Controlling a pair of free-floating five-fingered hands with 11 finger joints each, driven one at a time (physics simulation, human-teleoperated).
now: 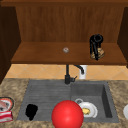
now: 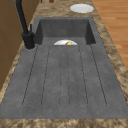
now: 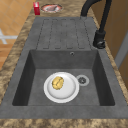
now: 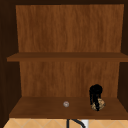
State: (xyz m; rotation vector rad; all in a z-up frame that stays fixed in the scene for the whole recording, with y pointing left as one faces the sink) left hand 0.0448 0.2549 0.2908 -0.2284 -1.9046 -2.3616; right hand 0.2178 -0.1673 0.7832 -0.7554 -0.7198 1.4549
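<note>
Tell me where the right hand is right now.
The right hand is up on the cabinet's lower shelf, right side in the front view, fingers curled over a brown speckled ball.

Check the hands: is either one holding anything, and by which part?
The right hand on the cabinet's bottom shelf has its fingers curled down over a brown speckled lump, gripping its top and front. The left hand holds nothing.
</note>
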